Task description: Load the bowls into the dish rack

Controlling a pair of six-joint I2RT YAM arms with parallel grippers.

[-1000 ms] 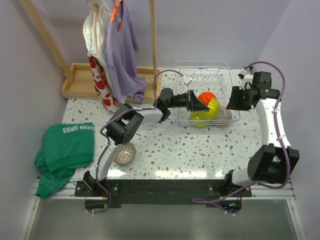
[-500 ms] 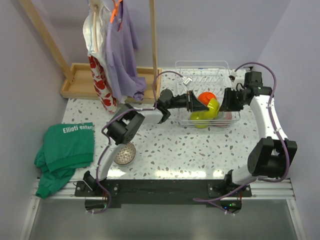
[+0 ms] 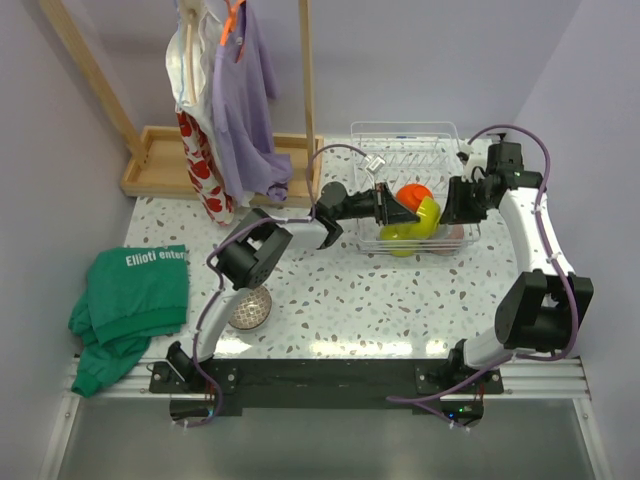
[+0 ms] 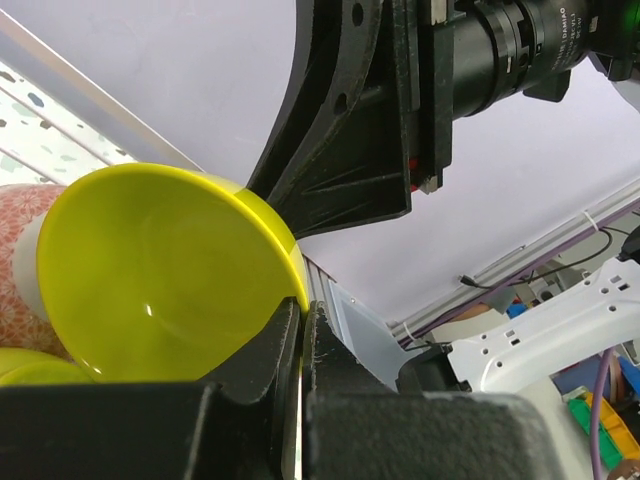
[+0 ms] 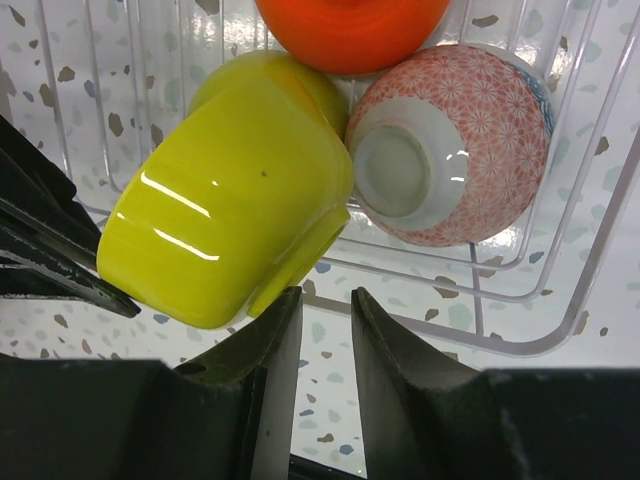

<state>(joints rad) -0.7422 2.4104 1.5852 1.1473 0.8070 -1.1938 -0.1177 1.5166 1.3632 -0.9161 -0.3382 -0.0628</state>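
The left gripper (image 4: 303, 322) is clamped on the rim of the lime green bowl (image 4: 160, 290), one finger (image 4: 262, 360) on the inside of the rim and the other on the outside. The bowl is tipped on edge with its hollow facing this wrist. Just beyond the bowl's far edge a sliver of the pink-patterned bowl (image 4: 15, 240) shows. The right gripper (image 5: 325, 300) faces the same lime green bowl from the opposite side. Its two fingers are a narrow gap apart with nothing between them, and its left fingertip is just beside the bowl's lower edge; I cannot tell whether it touches. Ahead of these fingers and slightly right, the pink-patterned bowl lies on its side, foot ring toward the wrist, touching the lime green one. Another lime-green curve shows behind the held bowl, and I cannot tell whether it is a second bowl. Farther ahead the orange-red bowl (image 5: 350, 30) rests against both. All of these sit at the front end of the dish rack (image 3: 405, 150). The speckled bowl (image 3: 249, 307) stands on the terrazzo table (image 3: 400, 300), well behind the left gripper and close to that arm's base.
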